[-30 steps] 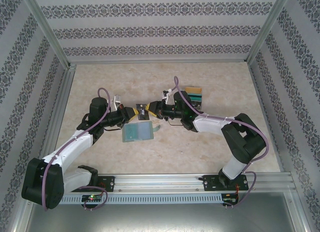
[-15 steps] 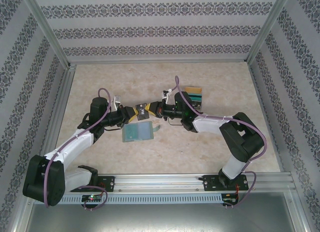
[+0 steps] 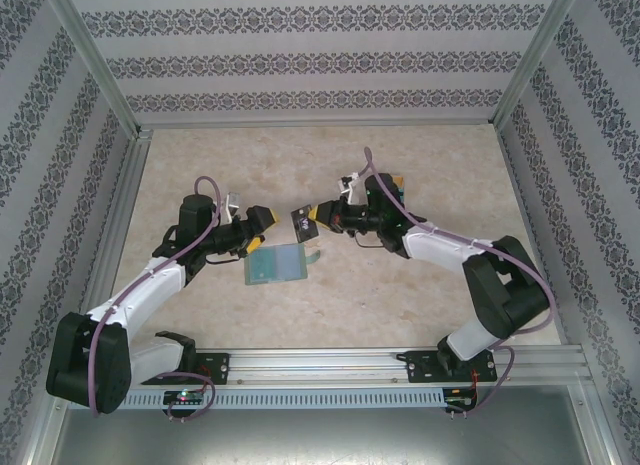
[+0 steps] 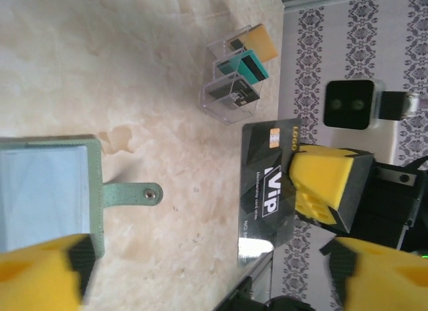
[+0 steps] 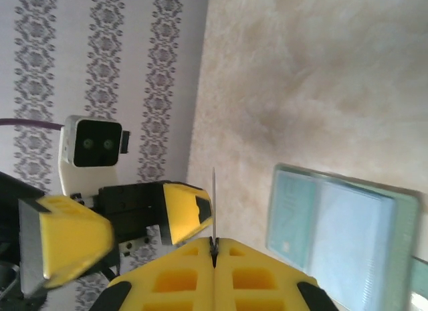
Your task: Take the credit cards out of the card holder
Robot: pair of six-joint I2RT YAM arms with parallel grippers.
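Pinching a dark grey plastic card (image 3: 299, 223) between its yellow pads, the right gripper (image 3: 313, 215) holds it up off the table just left of centre in the overhead view. Facing it, the left gripper (image 3: 262, 223) stands spread wide with nothing between its fingers. Just below the two, the grey-green soft folding card holder (image 3: 277, 264) lies open on the marbled beige tabletop (image 3: 380, 295).

The left wrist view adds detail the overhead lacks. It shows white "VIP" lettering on the card's face and the holder's strap tab (image 4: 130, 194) with its metal snap pointing right. At upper centre is a clear plastic stand (image 4: 208, 78) with yellow-gold, teal and grey cards upright in its slots. From the right wrist the held card appears edge-on, a thin line rising from the closed pads, with the holder's clear inner pockets at lower right.
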